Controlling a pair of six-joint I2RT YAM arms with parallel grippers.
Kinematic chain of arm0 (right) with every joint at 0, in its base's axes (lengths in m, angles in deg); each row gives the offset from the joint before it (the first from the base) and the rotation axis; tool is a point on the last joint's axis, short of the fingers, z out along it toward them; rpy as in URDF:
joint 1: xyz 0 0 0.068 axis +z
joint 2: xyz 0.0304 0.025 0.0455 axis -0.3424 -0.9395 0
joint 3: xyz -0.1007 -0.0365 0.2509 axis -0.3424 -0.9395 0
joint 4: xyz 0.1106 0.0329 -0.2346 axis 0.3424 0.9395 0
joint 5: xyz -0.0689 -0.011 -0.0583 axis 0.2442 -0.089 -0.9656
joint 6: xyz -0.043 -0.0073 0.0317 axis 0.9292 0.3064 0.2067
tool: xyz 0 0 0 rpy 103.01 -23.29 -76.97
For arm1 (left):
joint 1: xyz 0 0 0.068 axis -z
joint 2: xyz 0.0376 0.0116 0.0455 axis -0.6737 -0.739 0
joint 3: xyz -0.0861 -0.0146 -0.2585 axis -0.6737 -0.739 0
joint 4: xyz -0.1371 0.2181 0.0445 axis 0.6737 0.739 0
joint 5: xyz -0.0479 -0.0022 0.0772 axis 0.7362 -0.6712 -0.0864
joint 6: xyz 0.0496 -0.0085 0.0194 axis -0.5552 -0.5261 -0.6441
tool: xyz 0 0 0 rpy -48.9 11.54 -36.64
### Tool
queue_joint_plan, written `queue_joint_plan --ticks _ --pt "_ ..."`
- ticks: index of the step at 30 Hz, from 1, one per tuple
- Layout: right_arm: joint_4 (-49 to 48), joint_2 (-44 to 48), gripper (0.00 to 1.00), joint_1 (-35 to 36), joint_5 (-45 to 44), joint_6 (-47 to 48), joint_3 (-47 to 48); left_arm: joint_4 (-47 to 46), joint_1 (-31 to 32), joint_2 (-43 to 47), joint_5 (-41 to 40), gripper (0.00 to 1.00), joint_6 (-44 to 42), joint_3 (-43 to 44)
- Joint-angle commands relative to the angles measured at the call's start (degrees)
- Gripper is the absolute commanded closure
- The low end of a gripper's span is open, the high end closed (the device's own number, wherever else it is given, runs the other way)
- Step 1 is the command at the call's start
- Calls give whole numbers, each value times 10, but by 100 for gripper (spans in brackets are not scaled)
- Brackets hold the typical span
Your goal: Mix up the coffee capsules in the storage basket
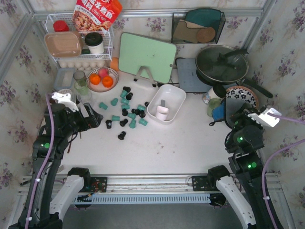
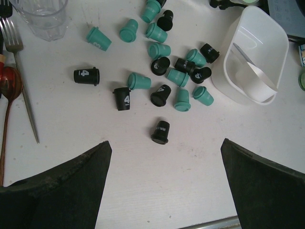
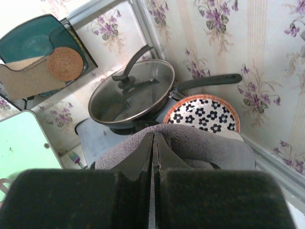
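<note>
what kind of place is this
Probably a mock kitchen counter set up for robot work: a lidded pan, a cutting board and a fruit bowl stand at the back, and floral wallpaper on framed panels surrounds it.

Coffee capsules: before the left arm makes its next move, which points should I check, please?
1. Is the left gripper open: ok.
2. Do the coffee capsules lie loose on the table, below that gripper: ok.
3. Is the storage basket upright beside them: ok.
4. Are capsules in the basket: not ok, none visible.
5. Is the basket free of other items: not ok, a white piece lies inside.
6. Is the right gripper shut, empty, away near the pan: ok.
</note>
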Motion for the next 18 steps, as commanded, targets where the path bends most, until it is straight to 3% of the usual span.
queue_joint_plan --ticks 1,11,18 --pt "9 5 100 0 -27 -42 -19 -11 5 2 -5 0 -7 0" --pt "62 -4 100 -1 -54 -204 -107 -10 13 9 -16 0 -10 -2" --pt "73 -30 100 -19 -119 -223 -162 -13 18 12 -17 1 -10 -4"
